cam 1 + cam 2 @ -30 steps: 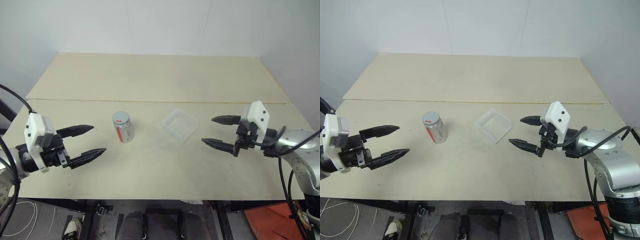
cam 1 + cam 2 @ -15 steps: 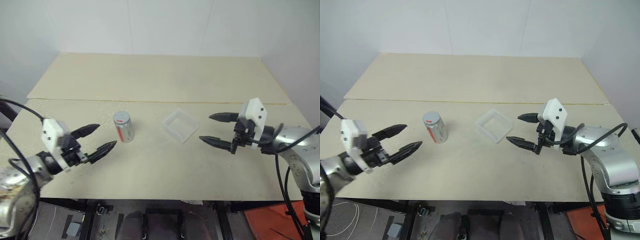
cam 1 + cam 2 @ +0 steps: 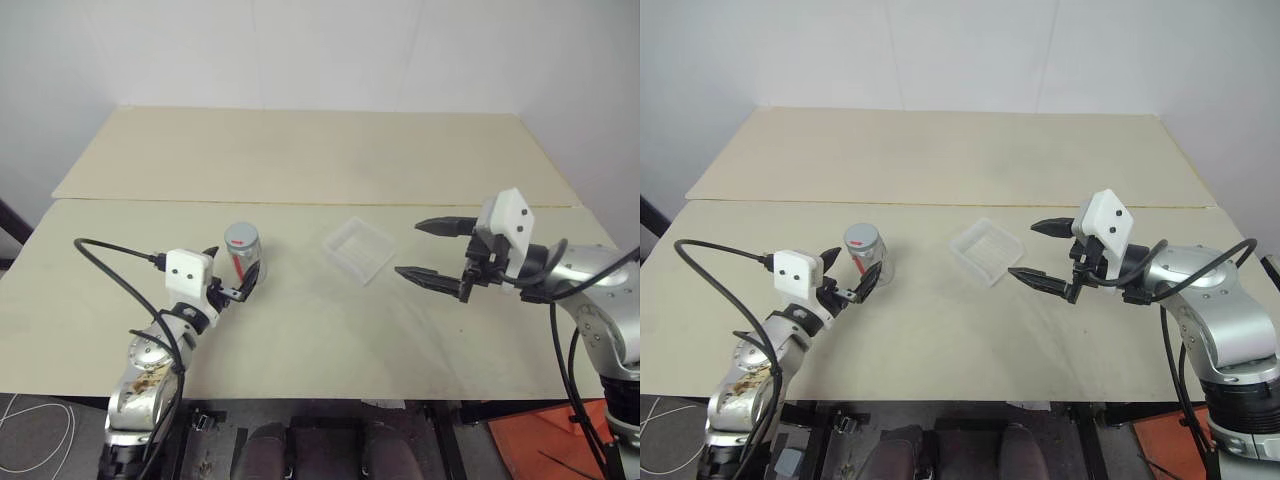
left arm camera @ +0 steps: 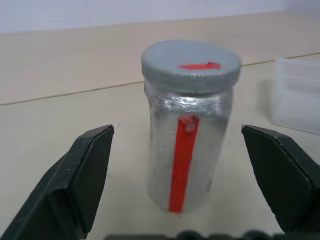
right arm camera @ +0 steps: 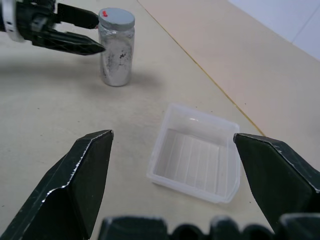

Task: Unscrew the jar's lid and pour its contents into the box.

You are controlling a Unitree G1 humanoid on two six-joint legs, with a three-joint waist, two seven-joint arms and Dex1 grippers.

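Jar (image 3: 243, 255), lid (image 4: 190, 65) on, stands upright on table (image 3: 300, 150) at nine o'clock of box (image 3: 358, 248); my left gripper (image 3: 232, 277) brackets it, unclenched, for a steadying grasp, while right gripper (image 3: 432, 250) waits spread at box's three o'clock.

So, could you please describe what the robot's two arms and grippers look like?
Both arms are shiny silver metal with rounded joints and loose black cables running along them. The left gripper and right gripper each have two tapered black fingers with pointed tips, mounted on a black wrist block. A white boxy camera housing sits on top of each wrist.
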